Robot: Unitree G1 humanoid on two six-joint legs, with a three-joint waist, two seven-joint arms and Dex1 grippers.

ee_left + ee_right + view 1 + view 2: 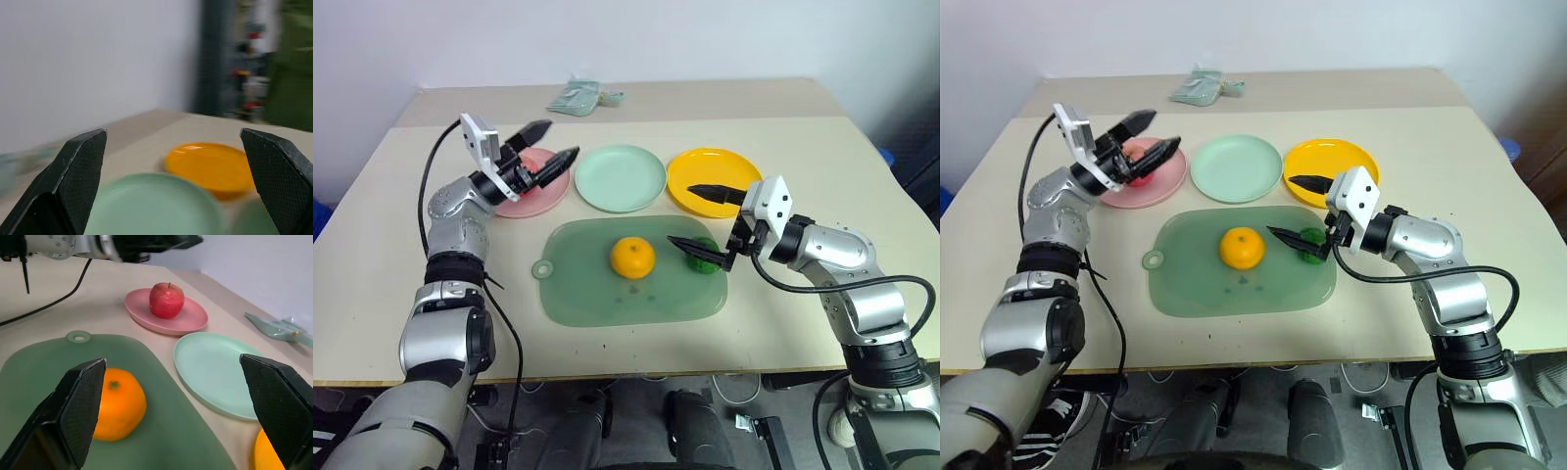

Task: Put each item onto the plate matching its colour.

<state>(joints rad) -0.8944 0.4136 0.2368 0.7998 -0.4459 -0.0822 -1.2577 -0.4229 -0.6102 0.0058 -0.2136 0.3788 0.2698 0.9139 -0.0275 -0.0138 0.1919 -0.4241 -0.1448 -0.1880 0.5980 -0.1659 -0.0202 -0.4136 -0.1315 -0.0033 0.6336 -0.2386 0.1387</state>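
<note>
In the upper left of the head view the left gripper (542,143) hung above the pink plate (546,195), its two black fingers spread wide and holding nothing. The red-pink apple (167,300) sat upright on that plate, clear in the right wrist view, so that item looked already sorted. To its right in the row stood the pale mint green plate (621,178), bare, and then the yellow-orange plate (705,172), also bare. Below the plates, in the middle of the frame, lay the green cutting board (578,294) with the orange (633,258) near its centre and the dark green bumpy ball (706,259) toward its right edge. At centre right the right gripper (698,220) pointed toward the left of the frame, jaws at full spread and empty, its lower finger just beside the green ball and its upper finger over the near rim of the yellow-orange plate. The step in hand appeared to be the right arm's pick from the board, most likely the orange, since it lay ahead of the jaws. To do it well, the gripper would need to drop so the fingers straddled the orange at its widest part, not above it, and close gently, as a round fruit could squirt sideways and roll toward the green ball. Once lifted it should cross to the yellow-orange plate and be set down low, near the plate's middle, to stop it rolling off.
</note>
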